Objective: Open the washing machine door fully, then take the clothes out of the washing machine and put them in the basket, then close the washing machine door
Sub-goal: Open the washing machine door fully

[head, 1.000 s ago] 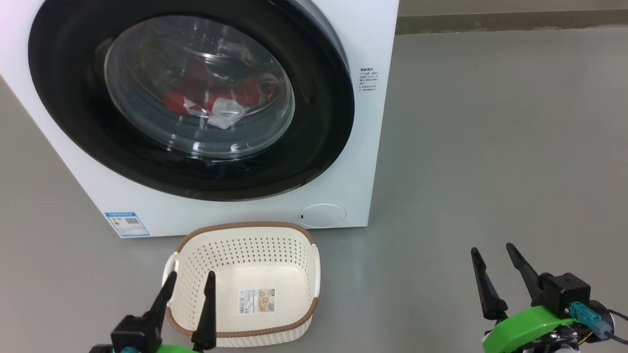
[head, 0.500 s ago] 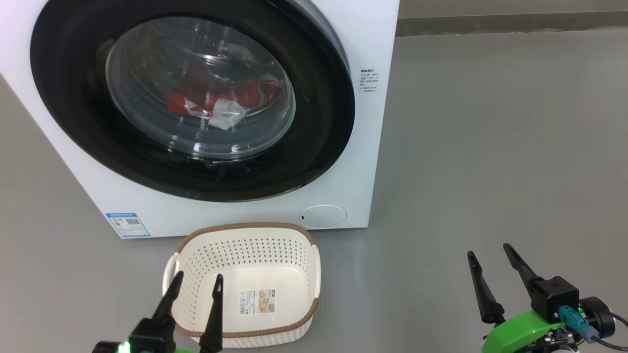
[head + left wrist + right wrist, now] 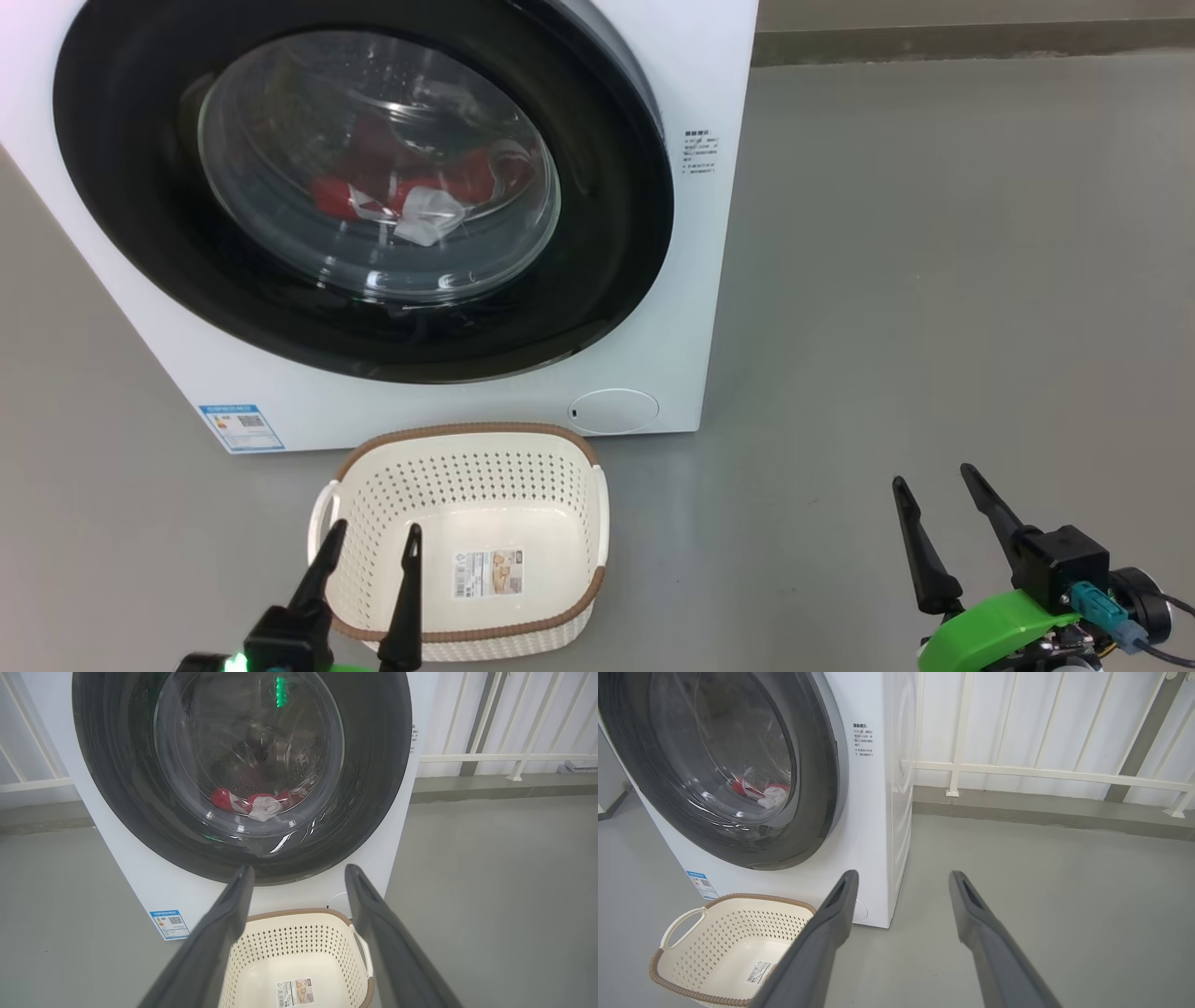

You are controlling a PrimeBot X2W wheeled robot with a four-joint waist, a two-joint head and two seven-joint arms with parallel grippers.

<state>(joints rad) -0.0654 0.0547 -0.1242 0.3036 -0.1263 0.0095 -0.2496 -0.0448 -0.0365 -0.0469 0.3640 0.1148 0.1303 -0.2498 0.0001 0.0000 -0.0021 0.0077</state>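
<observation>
The white washing machine [image 3: 691, 280] stands ahead with its round black-rimmed door [image 3: 607, 243] shut. Through the glass I see red and white clothes [image 3: 411, 191] lying in the drum, also in the left wrist view [image 3: 254, 804]. The cream basket [image 3: 467, 439] sits empty on the floor just in front of the machine. My left gripper [image 3: 373, 532] hovers open over the basket's near left side. My right gripper [image 3: 931, 476] is open above bare floor to the right of the machine. In the wrist views both sets of fingers [image 3: 224, 933] [image 3: 831, 933] stand wide apart with nothing between them.
Grey floor [image 3: 934, 280] spreads to the right of the machine. A white railing [image 3: 1041, 772] and a low grey kerb [image 3: 1041, 812] run behind it. A small round flap [image 3: 613, 411] sits low on the machine's front, and a blue label [image 3: 241, 427] at its lower left.
My left gripper and my right gripper have stayed almost where they were. The door, clothes and basket have not moved.
</observation>
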